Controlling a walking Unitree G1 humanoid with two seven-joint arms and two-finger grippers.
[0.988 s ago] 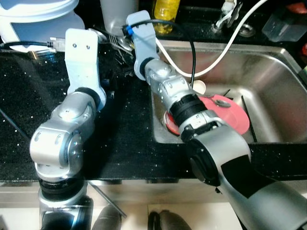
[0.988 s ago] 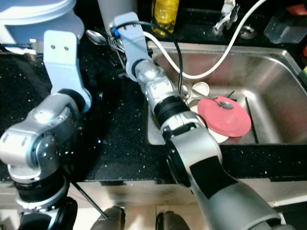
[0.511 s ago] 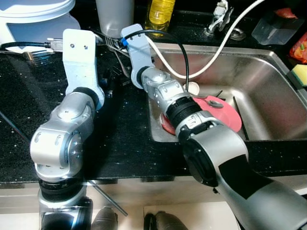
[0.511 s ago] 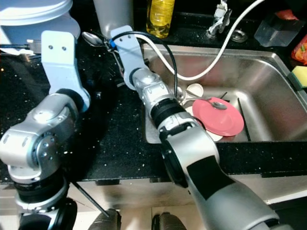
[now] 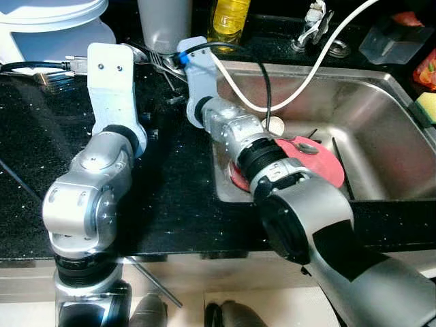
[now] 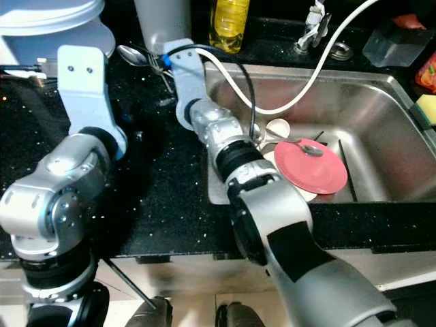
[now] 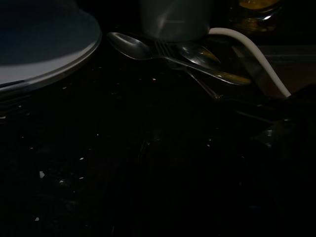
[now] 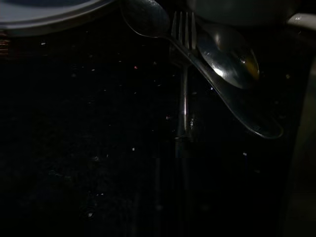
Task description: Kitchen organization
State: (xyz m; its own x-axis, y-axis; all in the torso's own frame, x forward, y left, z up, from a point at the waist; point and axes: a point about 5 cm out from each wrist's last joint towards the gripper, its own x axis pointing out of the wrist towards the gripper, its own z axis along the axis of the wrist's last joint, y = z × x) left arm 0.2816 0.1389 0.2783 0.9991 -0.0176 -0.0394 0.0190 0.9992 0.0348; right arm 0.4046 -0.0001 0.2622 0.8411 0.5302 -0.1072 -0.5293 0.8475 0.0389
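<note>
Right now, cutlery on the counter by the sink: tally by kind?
Spoons: 2
Fork: 1
Total: 3, in a crossed pile on the black countertop, in front of the grey cup.

A black speckled counter [image 5: 177, 191] lies to the left of the steel sink [image 5: 381, 129]. Behind the sink's back rim stand a tap [image 5: 315, 27] and a yellow bottle [image 5: 230, 17], perhaps of oil. A white hose [image 6: 320, 63] loops down into the sink. Left of the sink are a pale cup [image 5: 163, 24] and a white lidded tub [image 5: 54, 20]. At its right end sit a clear box [image 5: 392, 37] and a yellow sponge [image 5: 427, 105].
</note>
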